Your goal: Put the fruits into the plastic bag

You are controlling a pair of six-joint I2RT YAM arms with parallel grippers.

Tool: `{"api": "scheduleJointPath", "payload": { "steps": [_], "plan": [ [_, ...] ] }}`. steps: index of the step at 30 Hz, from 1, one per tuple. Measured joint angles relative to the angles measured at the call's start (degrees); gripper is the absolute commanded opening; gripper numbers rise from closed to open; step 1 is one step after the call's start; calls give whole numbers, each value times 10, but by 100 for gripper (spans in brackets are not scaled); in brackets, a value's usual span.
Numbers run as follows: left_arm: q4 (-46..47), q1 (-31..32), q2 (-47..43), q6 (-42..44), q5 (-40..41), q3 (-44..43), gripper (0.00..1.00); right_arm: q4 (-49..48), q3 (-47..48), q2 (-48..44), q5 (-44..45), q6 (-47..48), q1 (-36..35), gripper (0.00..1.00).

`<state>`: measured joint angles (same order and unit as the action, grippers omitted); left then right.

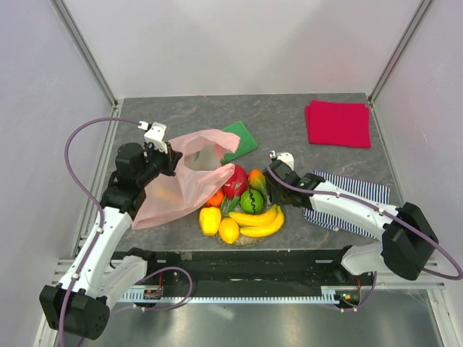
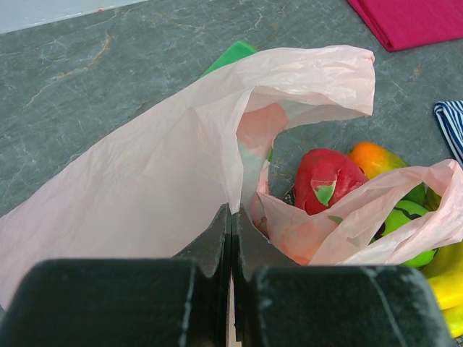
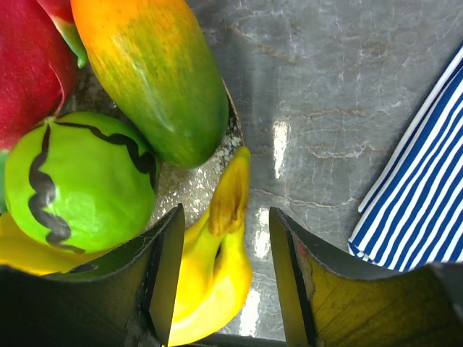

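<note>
Plastic bag point(image 1: 177, 184), pale pink, lies left of centre on the table point(image 1: 181, 116), its rim pinched tight in the left gripper point(image 2: 231, 217). Fruits point(image 1: 242, 206) heap on the plate point(image 3: 192, 184) beside its mouth. Right gripper point(image 3: 224, 217) stands open astride the tip of the banana bunch point(image 3: 213, 282).

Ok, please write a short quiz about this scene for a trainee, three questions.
1. True or false: the left gripper is shut on the bag.
2. What lies between the fingers of the right gripper? A) banana B) spoon C) cup
3. What colour is the folded cloth at the far right?
Key: 1 true; 2 A; 3 red.
</note>
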<state>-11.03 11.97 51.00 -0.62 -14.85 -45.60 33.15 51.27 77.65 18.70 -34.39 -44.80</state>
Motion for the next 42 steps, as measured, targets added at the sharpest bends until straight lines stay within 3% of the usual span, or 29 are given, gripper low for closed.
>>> {"api": "scheduleJointPath", "payload": {
  "steps": [12, 33, 42],
  "plan": [
    [0, 0, 0, 0, 0, 0, 1, 19, 26, 63, 52, -12, -10, 45],
    [0, 0, -1, 0, 0, 0, 2, 51, 46, 61, 58, -19, -12, 0],
    [0, 0, -5, 0, 0, 0, 2, 81, 51, -1, 57, -22, -10, 0]
  ]
}}
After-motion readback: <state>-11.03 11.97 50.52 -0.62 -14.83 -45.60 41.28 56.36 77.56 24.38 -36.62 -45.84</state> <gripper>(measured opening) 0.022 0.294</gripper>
